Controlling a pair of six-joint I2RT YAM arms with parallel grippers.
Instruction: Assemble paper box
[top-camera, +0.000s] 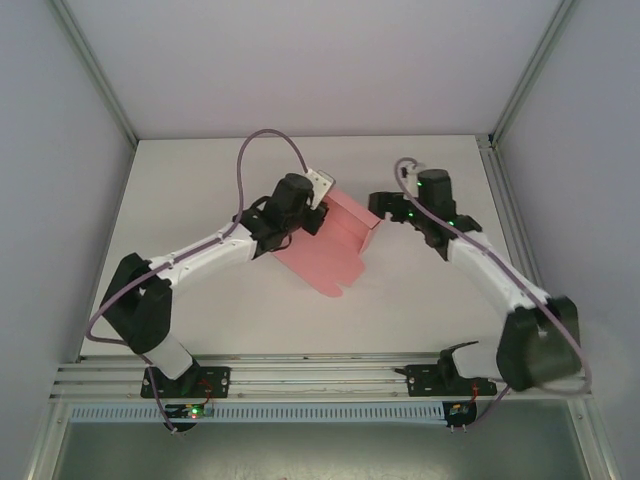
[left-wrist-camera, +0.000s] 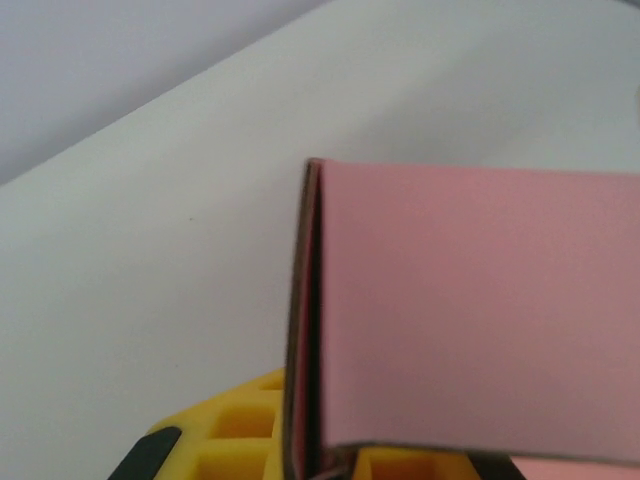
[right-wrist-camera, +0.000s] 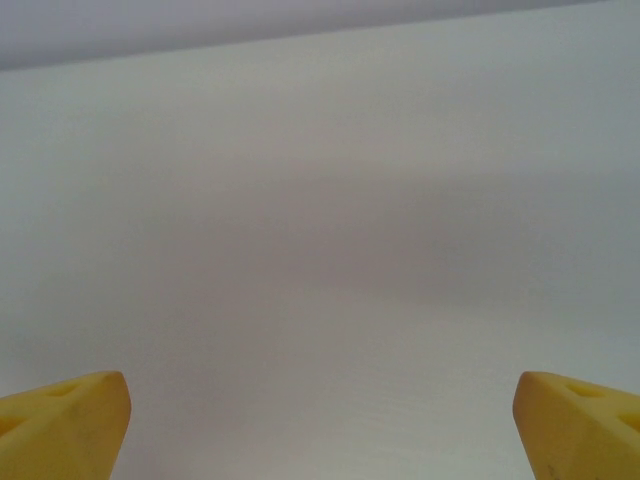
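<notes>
Your left gripper (top-camera: 312, 221) is closed on the paper box (top-camera: 335, 247), pinching its left edge at about the middle of the white table (top-camera: 420, 295). In the left wrist view the yellow fingers (left-wrist-camera: 235, 432), moulded with square pockets, sit at the bottom of the picture with the card (left-wrist-camera: 480, 310) rising between them. The card there is folded: two thin layers meet in a sharp upright crease on the left, and a flat, matte pink panel runs off to the right.

From above, the box is only partly formed. A few creased panels stand up as a low wall at the far right, and a broad flap with a rounded end is held up above the table, pointing toward the arm bases.

Your right gripper (top-camera: 378, 207) has its jaws wide apart and holds nothing. It hangs just beside the box's raised right edge; you cannot tell from above whether it touches. In the right wrist view its two yellow fingertips (right-wrist-camera: 70, 422) sit at the bottom corners, with smooth bare tabletop between them
</notes>
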